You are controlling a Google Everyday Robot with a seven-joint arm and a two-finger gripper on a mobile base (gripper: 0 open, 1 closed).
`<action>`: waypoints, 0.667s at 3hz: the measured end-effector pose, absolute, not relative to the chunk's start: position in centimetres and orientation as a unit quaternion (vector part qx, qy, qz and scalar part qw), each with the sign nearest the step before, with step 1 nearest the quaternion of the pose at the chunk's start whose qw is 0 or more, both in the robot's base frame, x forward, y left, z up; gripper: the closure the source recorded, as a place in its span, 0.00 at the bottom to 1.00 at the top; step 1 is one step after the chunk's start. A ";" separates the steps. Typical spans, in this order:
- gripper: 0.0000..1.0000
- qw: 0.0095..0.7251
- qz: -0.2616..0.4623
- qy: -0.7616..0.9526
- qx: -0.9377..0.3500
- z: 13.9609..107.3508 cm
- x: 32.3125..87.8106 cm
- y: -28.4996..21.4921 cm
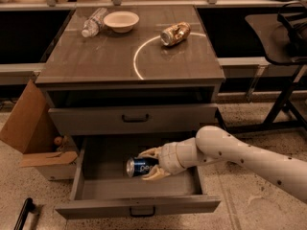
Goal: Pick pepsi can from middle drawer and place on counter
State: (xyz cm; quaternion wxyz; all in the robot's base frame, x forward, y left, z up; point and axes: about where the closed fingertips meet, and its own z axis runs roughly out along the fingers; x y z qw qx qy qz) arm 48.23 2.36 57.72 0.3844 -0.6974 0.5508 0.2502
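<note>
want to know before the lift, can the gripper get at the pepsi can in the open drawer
Probably yes: the gripper is inside the open middle drawer, its fingers closed on either side of the pepsi can, with nothing else in the way.

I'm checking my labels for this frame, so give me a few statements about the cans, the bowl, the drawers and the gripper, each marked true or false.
1. The gripper is closed around the pepsi can inside the open middle drawer. True.
2. The gold can stands upright on the counter. False: it lies on its side, on the white circle's line.
3. The white bowl sits in the middle drawer. False: it is on the counter, beside the plastic bottle.
4. The drawer above the open one is closed. True.
</note>
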 end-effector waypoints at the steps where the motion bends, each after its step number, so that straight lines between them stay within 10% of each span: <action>1: 1.00 0.383 0.246 0.538 -0.710 59.5 48.5 3.2; 2: 1.00 0.370 0.223 0.516 -0.740 65.2 48.6 2.9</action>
